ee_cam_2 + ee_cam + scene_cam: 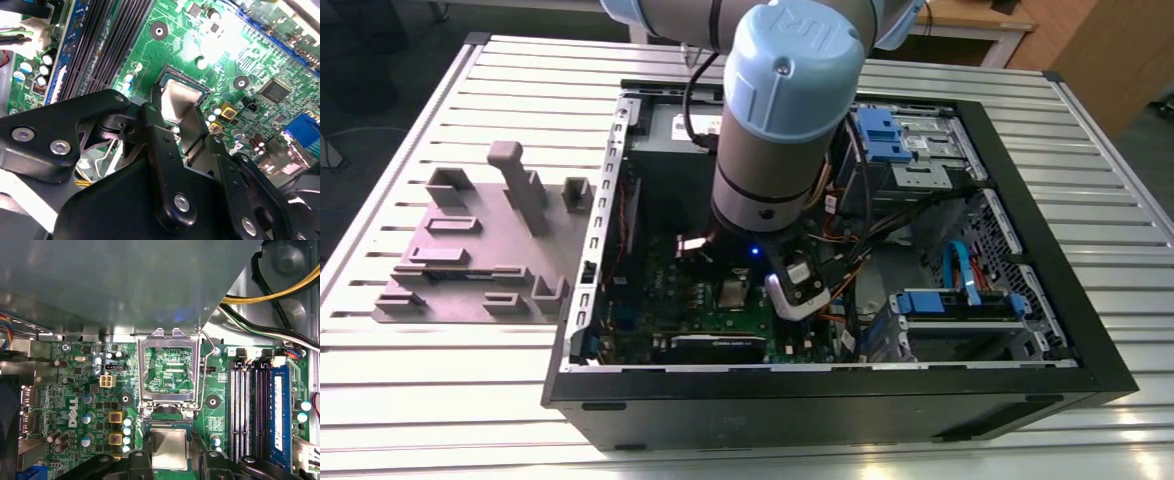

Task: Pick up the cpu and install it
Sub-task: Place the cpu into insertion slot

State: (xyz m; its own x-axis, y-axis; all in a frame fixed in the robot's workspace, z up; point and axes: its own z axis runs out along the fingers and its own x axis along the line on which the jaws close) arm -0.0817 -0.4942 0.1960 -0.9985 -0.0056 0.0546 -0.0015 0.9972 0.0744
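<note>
Inside the open computer case (827, 410), mid-motherboard (75, 390): the cpu (170, 447) lies flat in its socket, silver top up, just beside the hinge edge of the opened load frame (167, 336). The gripper (175, 112) is clamped on two opposite sides of it. The gripper's black body cuts off the cpu's near edge in the second wrist view. In the exterior view the arm (781, 120) covers much of the case's middle. White lettering is printed on the board; the fine print is too small to read. A grey fixture plate (467, 270) sits on the slatted table (454, 380), by its edge at the exterior view's left, just beside the case.
</note>
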